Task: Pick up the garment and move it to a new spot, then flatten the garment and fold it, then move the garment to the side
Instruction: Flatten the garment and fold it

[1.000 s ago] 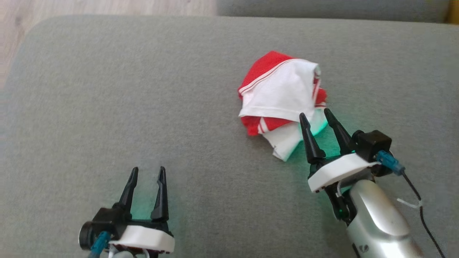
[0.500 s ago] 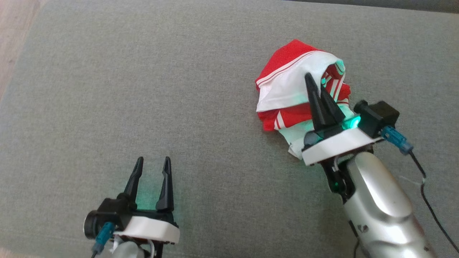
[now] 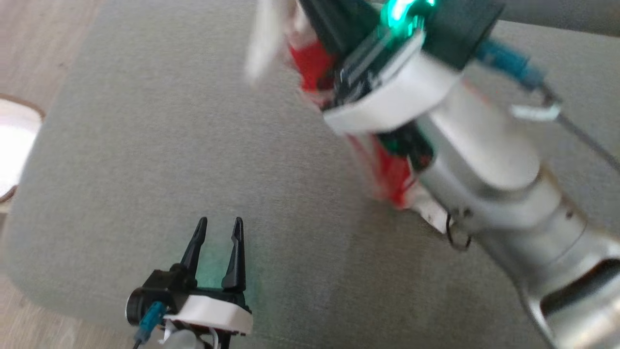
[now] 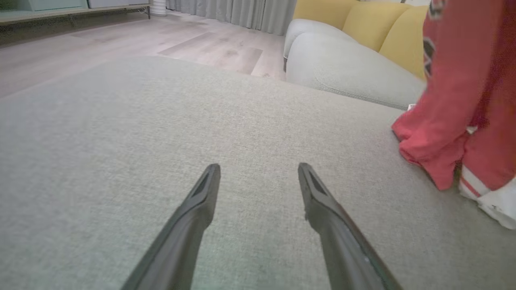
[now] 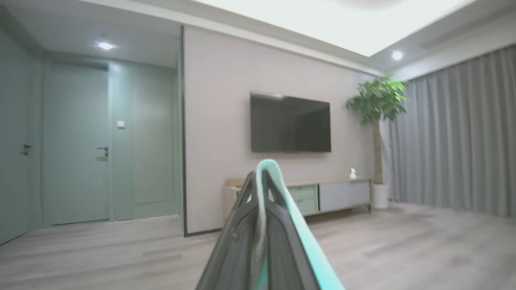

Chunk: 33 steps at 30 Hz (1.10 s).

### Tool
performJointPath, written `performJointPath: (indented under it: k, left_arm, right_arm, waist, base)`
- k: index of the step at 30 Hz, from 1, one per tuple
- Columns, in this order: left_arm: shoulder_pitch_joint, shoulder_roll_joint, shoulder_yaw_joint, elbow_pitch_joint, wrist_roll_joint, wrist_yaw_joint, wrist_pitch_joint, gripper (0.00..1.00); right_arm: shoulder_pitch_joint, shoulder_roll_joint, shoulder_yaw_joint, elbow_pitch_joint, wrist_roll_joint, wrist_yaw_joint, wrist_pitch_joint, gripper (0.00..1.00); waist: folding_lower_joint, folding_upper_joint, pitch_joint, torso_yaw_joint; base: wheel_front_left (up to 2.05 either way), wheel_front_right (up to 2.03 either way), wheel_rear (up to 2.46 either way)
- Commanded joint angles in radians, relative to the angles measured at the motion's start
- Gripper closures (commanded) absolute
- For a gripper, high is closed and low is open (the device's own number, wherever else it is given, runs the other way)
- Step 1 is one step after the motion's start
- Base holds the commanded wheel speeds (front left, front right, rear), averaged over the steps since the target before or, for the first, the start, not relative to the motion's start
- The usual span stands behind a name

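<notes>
The right gripper (image 5: 261,177), jaws together, pinches the garment (image 4: 451,100), which hangs limp at that frame's right edge, its hem on the cushion (image 4: 201,121). It looks light and floppy, best gripped at the seams. The left gripper (image 3: 219,223) stands apart, empty.

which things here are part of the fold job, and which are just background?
Job: garment; right hand shut on it; left hand, open; grey cushion beneath.
Background: yellow sofa; TV; potted plant; cabinet.
</notes>
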Motion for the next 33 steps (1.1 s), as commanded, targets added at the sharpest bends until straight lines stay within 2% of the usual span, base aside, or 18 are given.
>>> performJointPath:
  k: [1,7,12,17,23,28,33]
  left_arm:
    - [-0.009,0.004,0.024,-0.015,-0.009,0.003,-0.01,0.0]
    - [0.016,0.004,0.026,0.001,-0.017,0.001,-0.01,0.0]
    - [0.03,0.004,0.034,0.006,-0.023,0.0,-0.01,0.0]
    - [0.039,0.004,0.048,0.01,-0.017,-0.004,-0.01,0.0]
    - [0.019,0.004,0.063,0.004,-0.002,-0.008,-0.01,0.0]
    - [0.0,0.004,0.069,0.003,0.008,-0.011,-0.01,0.0]
    - [-0.014,0.004,0.082,0.007,0.017,-0.016,-0.01,0.0]
  right_arm:
    - [-0.085,0.026,-0.001,-0.045,0.021,0.007,-0.003,1.0]
    - [-0.274,0.019,-0.096,-0.053,0.001,0.007,-0.003,1.0]
    - [-0.278,-0.075,-0.153,-0.043,-0.011,0.007,-0.003,1.0]
    - [-0.121,-0.206,-0.156,-0.006,0.016,0.007,-0.003,1.0]
    - [0.149,-0.341,-0.12,0.108,0.084,0.007,-0.003,1.0]
    - [0.348,-0.377,-0.143,0.193,0.153,0.007,-0.003,1.0]
    - [0.45,-0.36,-0.191,0.216,0.201,0.007,-0.003,1.0]
  waist:
    - [0.0,0.0,-0.016,0.037]
    - [0.0,0.0,-0.036,0.085]
    - [0.0,0.0,-0.043,0.08]
    - [0.0,0.0,-0.05,0.035]
    - [0.0,0.0,-0.041,-0.028]
    - [0.0,0.0,-0.036,-0.077]
    - [0.0,0.0,-0.037,-0.127]
  base:
    - [0.0,0.0,0.0]
    - [0.0,0.0,0.0]
    - [0.0,0.0,0.0]
    - [0.0,0.0,0.0]
    - [0.0,0.0,0.0]
    - [0.0,0.0,0.0]
    - [0.0,0.0,0.0]
